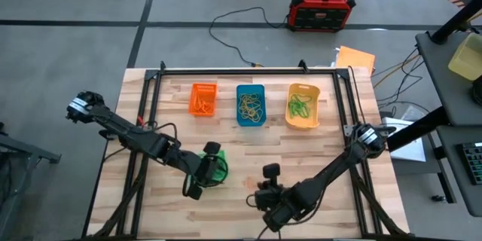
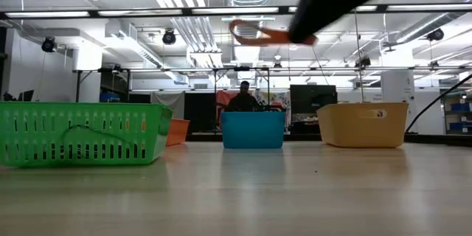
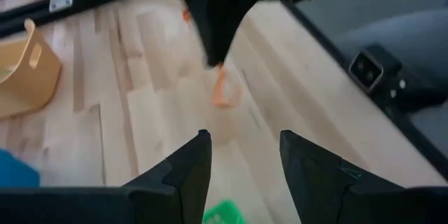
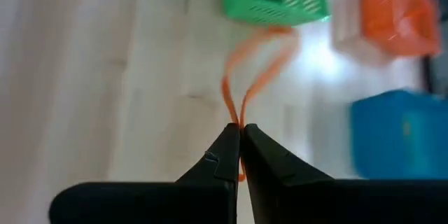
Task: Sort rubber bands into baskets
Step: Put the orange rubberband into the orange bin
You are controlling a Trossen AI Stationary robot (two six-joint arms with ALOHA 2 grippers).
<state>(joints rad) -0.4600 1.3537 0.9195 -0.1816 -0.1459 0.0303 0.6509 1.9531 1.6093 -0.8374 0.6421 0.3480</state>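
Three baskets stand in a row at the table's far side: an orange basket [image 1: 203, 99], a blue basket [image 1: 250, 105] and a yellow-orange basket [image 1: 303, 107], each with rubber bands lying inside. A green basket [image 1: 217, 169] rests nearer, left of the middle. My right gripper [image 4: 240, 129] is shut on an orange rubber band [image 4: 255, 63], high above the table to the right of the green basket. My left gripper [image 3: 245, 154] stands open over the green basket with nothing between its fingers. My right gripper pinches one end of the orange band's loop [image 4: 239, 117] between its two fingertips, both strands together. The fingers slant down toward the table. The rest of the loop [image 2: 258, 35] hangs slack beyond the fingertips, lifted clear of the table.
A black frame [image 1: 248, 70] runs along the table's edges. A red-and-black box [image 1: 322, 7] with cables sits on the floor beyond the far edge. A person [image 2: 244, 97] shows in the room behind. Bare wood lies between the green basket and the far row.
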